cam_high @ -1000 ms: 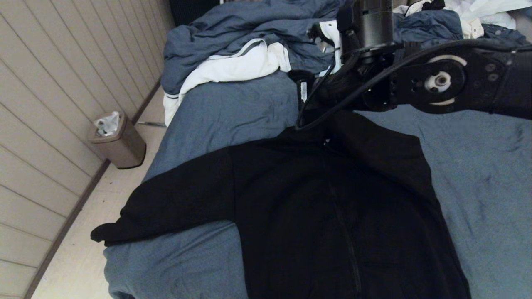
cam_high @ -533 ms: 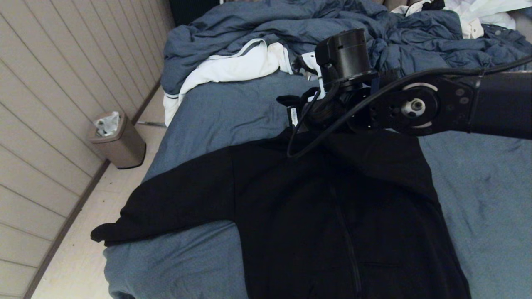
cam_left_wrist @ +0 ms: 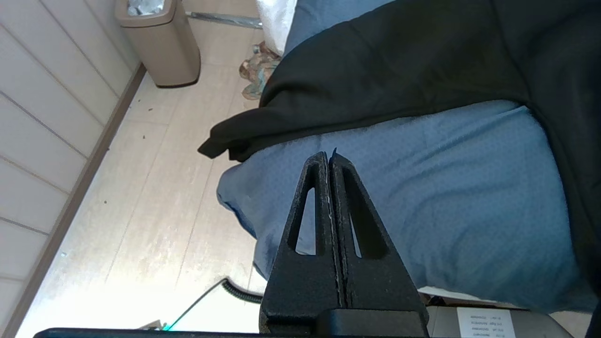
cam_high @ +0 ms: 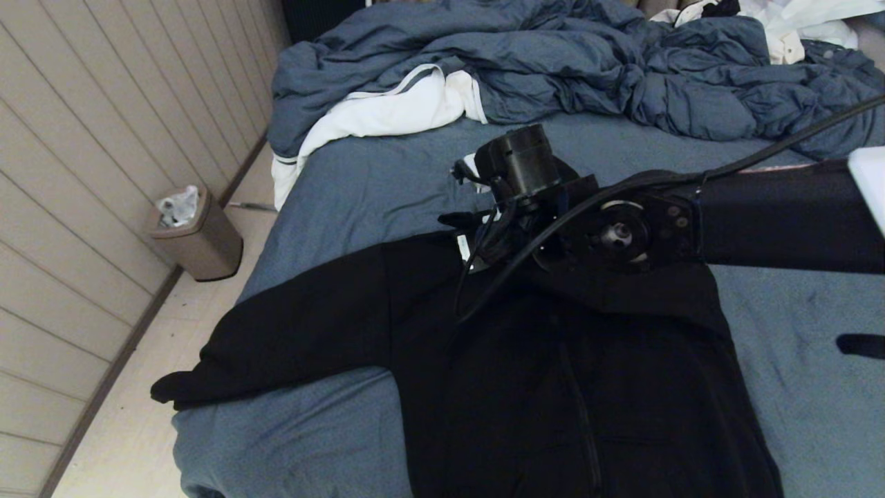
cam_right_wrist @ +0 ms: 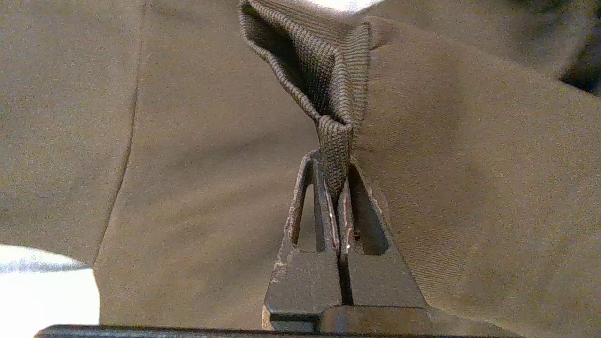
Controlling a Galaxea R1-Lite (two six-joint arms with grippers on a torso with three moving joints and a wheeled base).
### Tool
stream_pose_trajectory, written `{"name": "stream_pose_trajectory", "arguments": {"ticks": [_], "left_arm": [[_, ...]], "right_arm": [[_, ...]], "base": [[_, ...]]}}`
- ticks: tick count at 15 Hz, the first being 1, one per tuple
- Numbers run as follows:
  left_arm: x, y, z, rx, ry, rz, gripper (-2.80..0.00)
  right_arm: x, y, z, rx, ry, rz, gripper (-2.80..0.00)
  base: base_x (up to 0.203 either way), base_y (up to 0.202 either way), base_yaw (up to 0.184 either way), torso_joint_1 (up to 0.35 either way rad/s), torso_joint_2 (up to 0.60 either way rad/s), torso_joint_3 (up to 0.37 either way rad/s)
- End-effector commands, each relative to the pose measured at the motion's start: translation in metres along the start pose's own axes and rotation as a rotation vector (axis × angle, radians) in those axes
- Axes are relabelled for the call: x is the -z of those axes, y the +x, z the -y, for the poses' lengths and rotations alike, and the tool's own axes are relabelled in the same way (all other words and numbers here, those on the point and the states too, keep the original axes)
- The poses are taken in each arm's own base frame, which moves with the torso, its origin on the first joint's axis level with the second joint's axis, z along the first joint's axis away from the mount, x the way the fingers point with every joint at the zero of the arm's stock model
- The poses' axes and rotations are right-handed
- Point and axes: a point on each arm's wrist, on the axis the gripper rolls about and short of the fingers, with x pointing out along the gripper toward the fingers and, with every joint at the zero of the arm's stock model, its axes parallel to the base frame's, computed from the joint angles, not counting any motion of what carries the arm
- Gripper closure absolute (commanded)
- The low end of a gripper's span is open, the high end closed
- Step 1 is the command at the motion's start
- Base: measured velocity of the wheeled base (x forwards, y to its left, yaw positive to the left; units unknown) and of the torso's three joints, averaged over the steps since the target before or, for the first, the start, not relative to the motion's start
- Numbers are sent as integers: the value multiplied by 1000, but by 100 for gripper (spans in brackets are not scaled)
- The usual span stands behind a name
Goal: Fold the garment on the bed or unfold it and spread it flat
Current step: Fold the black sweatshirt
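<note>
over the upper middle of the garment (cam_high: 553, 373), toward twelve o'clock from its zip, the right hand (cam_right_wrist: 339, 188) sits at the end of an arm reaching in from three o'clock. its fingers (cam_right_wrist: 324, 206) are pinched tight on a ribbed band of the black fabric, which stands up as a folded ridge between them in the right wrist view; which edge of the hoodie that band belongs to cannot be told. the rest of that view is filled with the same dark cloth.

around the grip the garment lies front up on the bed (cam_high: 359, 187), zip running toward six o'clock, one long sleeve stretched out toward nine o'clock with its cuff hanging just over the bed's edge. no sleeve shows on the three o'clock side.

at twelve o'clock a rumpled blue-grey duvet (cam_high: 553, 62) is heaped across the far end of the bed, and a white cloth with grey trim (cam_high: 387, 111) lies against it at about eleven o'clock.

the left hand (cam_left_wrist: 330, 159) hangs off the near left corner of the bed with its fingers pressed together on nothing, well apart from the sleeve cuff. a tan waste bin (cam_high: 197, 235) stands on the floor by the panelled wall at nine o'clock.
</note>
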Motion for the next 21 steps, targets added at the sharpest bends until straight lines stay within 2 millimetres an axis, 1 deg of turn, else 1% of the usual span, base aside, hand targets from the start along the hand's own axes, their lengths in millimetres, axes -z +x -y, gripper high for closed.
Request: {"name": "stream_pose_trajectory", "arguments": {"ticks": [1,3,7,8,10,11,12,13,15,16,17,18,19,21], "left_arm": [[0,0,0,-1,-1,0,0],[0,0,0,-1,-1,0,0],[0,0,0,-1,-1,0,0],[0,0,0,-1,-1,0,0],[0,0,0,-1,-1,0,0],[0,0,0,-1,-1,0,0],[0,0,0,-1,-1,0,0],[0,0,0,-1,-1,0,0],[0,0,0,-1,1,0,0],[0,0,0,-1,1,-2,0],[0,0,0,-1,1,-1,0],[0,0,0,-1,1,-2,0],[0,0,0,-1,1,-2,0],[0,0,0,1,7,0,0]], "right_arm": [[13,17,-14,-5,-13,-16,-280],[13,18,-24,-11,-17,13,-280],[12,16,-23,-14,-15,19,-280],[8,13,-21,-14,-7,31,-280],[-4,3,-13,-7,10,69,-280],[-13,-7,-6,-4,25,97,-280],[-23,-18,7,11,46,129,-280],[-32,-29,23,34,69,156,0],[-49,-58,65,93,122,222,0],[-55,-76,86,119,147,257,0],[-56,-94,105,144,165,276,0],[-53,-112,124,170,178,280,0],[-45,-126,142,198,188,267,0],[-20,-142,180,279,217,215,0]], "base": [[0,0,0,0,0,0],[0,0,0,0,0,0],[0,0,0,0,0,0],[0,0,0,0,0,0],[0,0,0,0,0,0],[0,0,0,0,0,0],[0,0,0,0,0,0],[0,0,0,0,0,0],[0,0,0,0,0,0],[0,0,0,0,0,0],[0,0,0,0,0,0],[0,0,0,0,0,0],[0,0,0,0,0,0],[0,0,0,0,0,0]]}}
